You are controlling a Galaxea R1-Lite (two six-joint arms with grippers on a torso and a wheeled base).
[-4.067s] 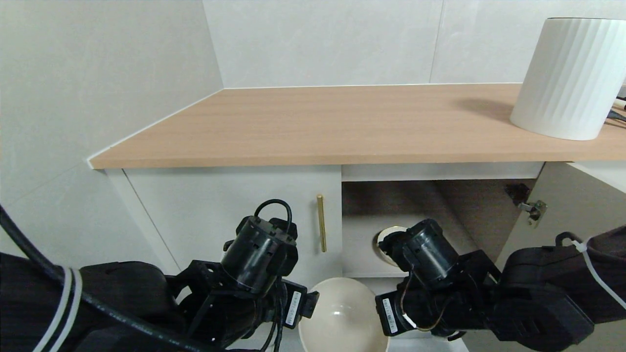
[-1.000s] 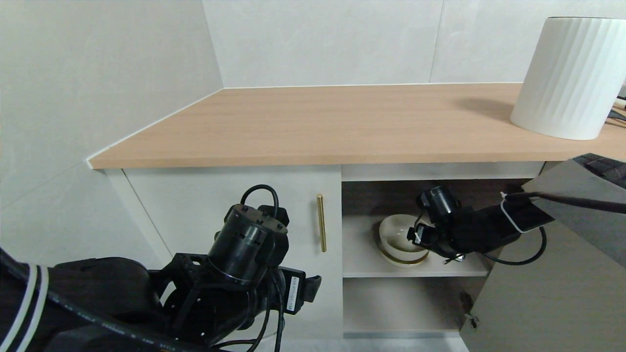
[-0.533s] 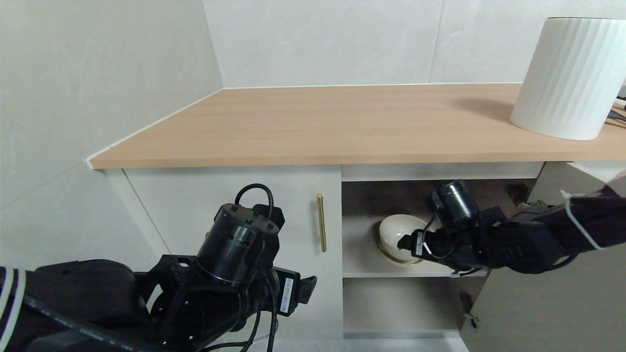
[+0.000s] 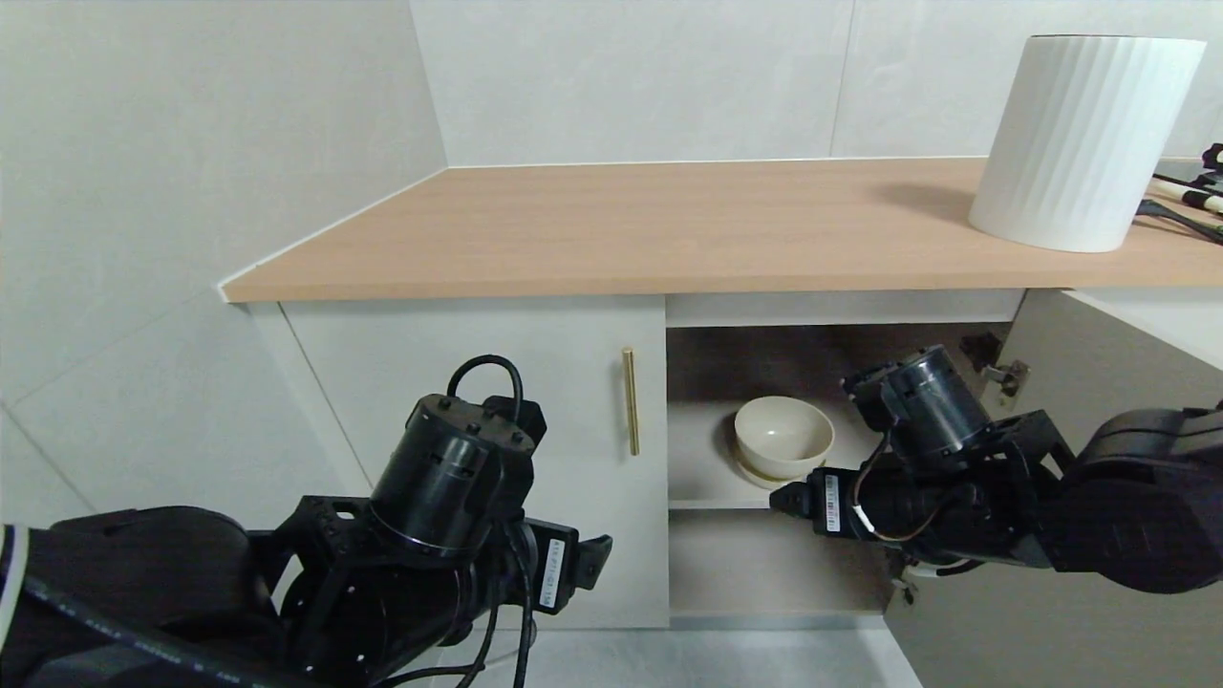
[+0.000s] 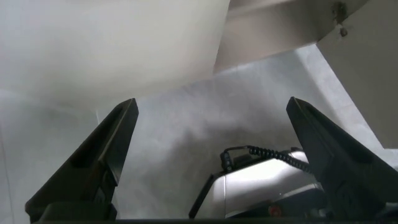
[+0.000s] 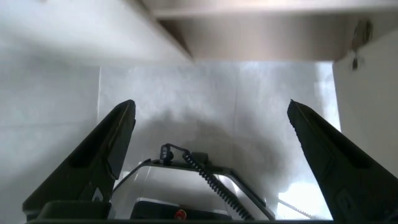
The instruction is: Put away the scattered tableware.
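A cream bowl (image 4: 783, 437) stands upright on the upper shelf inside the open cabinet, resting on another dish whose rim (image 4: 760, 475) shows beneath it. My right gripper (image 4: 798, 499) hangs in front of the shelf edge, just below the bowl and apart from it. In the right wrist view it (image 6: 211, 106) is open, with floor between its fingers. My left gripper (image 4: 573, 571) is low in front of the closed left door. The left wrist view shows it (image 5: 211, 106) open and holding nothing.
The cabinet's right door (image 4: 1099, 459) stands swung open beside my right arm. The left door (image 4: 478, 382) is closed, with a brass handle (image 4: 630, 401). A white ribbed cylinder (image 4: 1080, 143) and some utensils (image 4: 1180, 205) sit on the wooden countertop (image 4: 669, 220). The lower shelf (image 4: 774, 564) is bare.
My right gripper carried the bowl onto the shelf, let go, then pulled back out of the cabinet. The head camera shifted a little. The left arm moved a little too.
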